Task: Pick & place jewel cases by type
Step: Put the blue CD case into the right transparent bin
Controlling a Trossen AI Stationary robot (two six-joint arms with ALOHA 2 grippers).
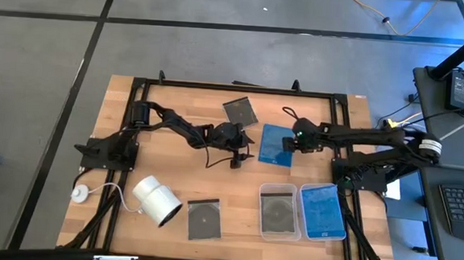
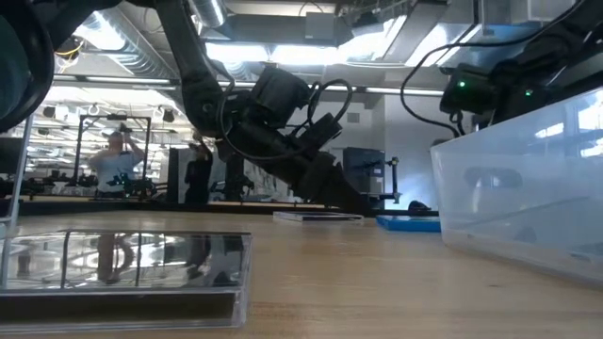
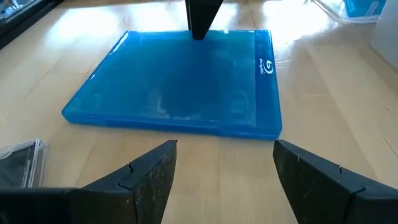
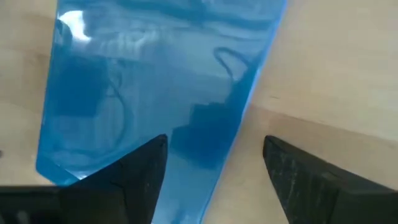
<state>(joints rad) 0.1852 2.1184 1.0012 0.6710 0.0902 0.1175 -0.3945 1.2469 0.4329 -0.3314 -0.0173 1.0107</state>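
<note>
A bright blue jewel case [image 1: 275, 143] lies flat on the wood at mid-table. My left gripper [image 3: 224, 168] is open, low over the table just left of the blue jewel case [image 3: 180, 81], pointing at it without touching. My right gripper [image 4: 214, 168] is open above the case's right side: one finger is over the blue case [image 4: 143, 81], the other over bare wood. One grey jewel case [image 1: 240, 110] lies near the far edge. Another grey case [image 1: 203, 218] lies near the near edge. Two more cases lie in trays. My right gripper comes at the blue case from above, pointing down. One fingertip [image 3: 199, 28] stands on the top face by the edge toward the table's right [image 3: 214, 36]. The other is off the case, over the wood. I cannot tell whether the fingertip touches it.
A clear tray [image 1: 279, 189] holds a grey case. The tray beside it [image 1: 324, 189] holds a blue case. Both stand near the right front. A white cylinder [image 1: 157, 200] with a cord lies at the left front. In the low view a person [image 2: 118, 160] stands far behind the table.
</note>
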